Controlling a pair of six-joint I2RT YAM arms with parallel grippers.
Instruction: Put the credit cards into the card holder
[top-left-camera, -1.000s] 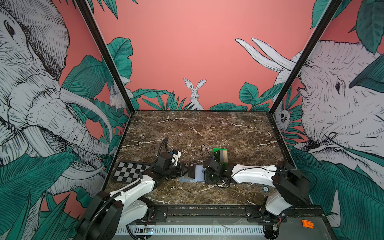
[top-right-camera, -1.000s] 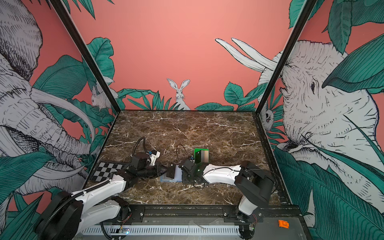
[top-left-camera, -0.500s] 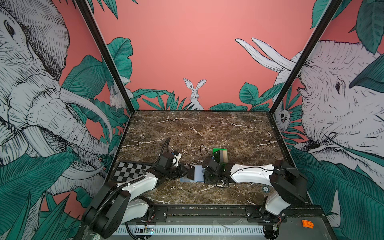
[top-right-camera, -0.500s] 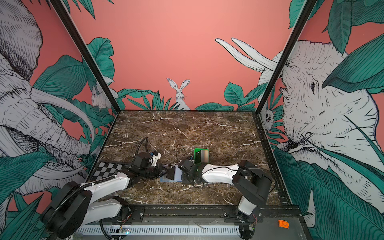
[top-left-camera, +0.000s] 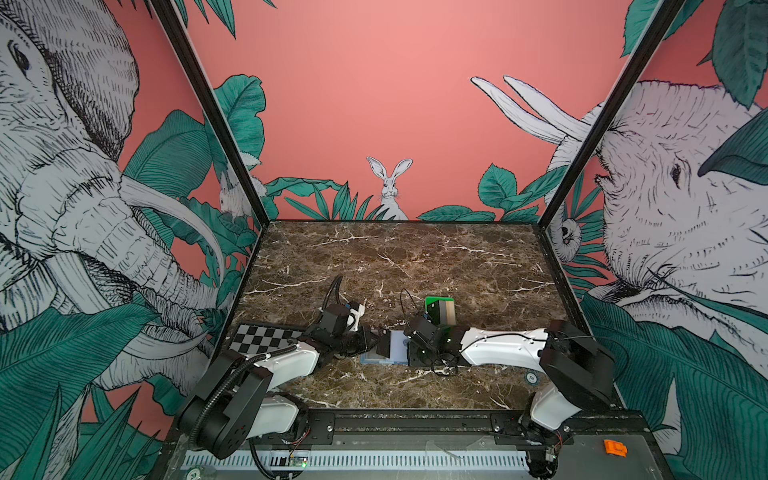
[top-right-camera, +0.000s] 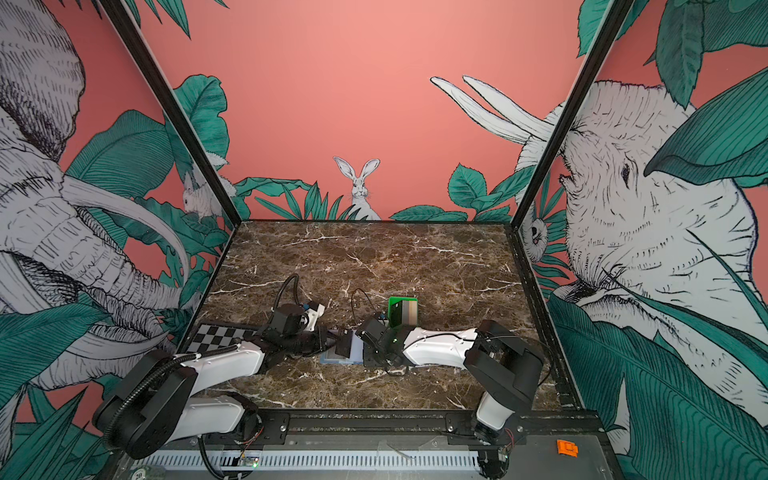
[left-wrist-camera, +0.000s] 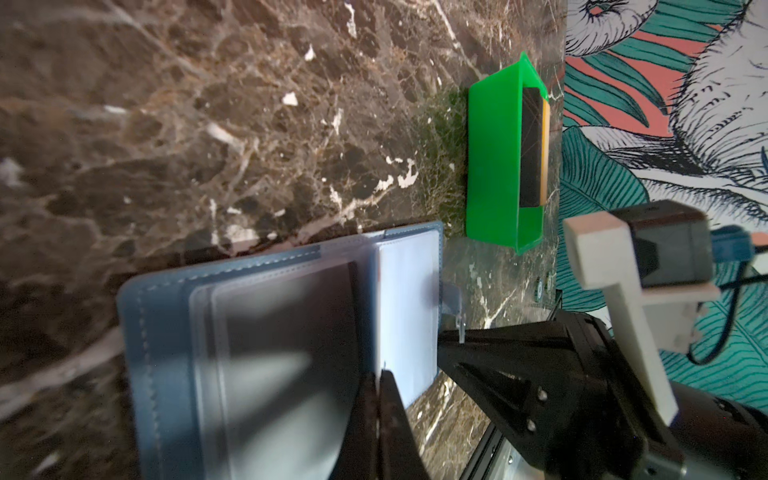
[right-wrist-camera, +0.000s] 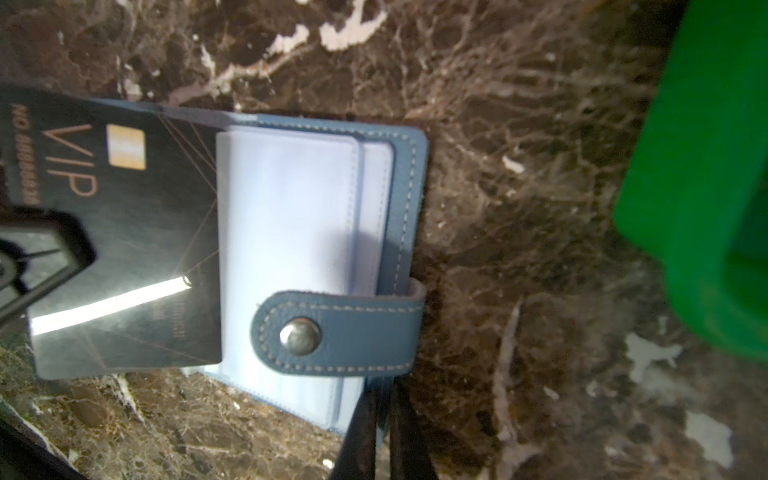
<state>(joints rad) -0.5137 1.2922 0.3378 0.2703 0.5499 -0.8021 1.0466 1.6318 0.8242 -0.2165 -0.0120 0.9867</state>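
Card holder (right-wrist-camera: 291, 216) lies open near the front edge of the worktop (top-left-camera: 395, 257), between two low, outstretched arms. Left end effector (left-wrist-camera: 379, 374) pinches the black VIP card (right-wrist-camera: 124, 249), its edge meeting the clear sleeves (right-wrist-camera: 286, 187). Right end effector (right-wrist-camera: 380, 399), fingers pressed together, sits at the holder's tab-side edge. Green tray (left-wrist-camera: 494, 158) with more cards (top-left-camera: 444, 312) stands just behind; brown marble stretches back to jungle-print walls.

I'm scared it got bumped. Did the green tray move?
No. In a top view the green tray keeps the same place relative to the checkerboard plate.
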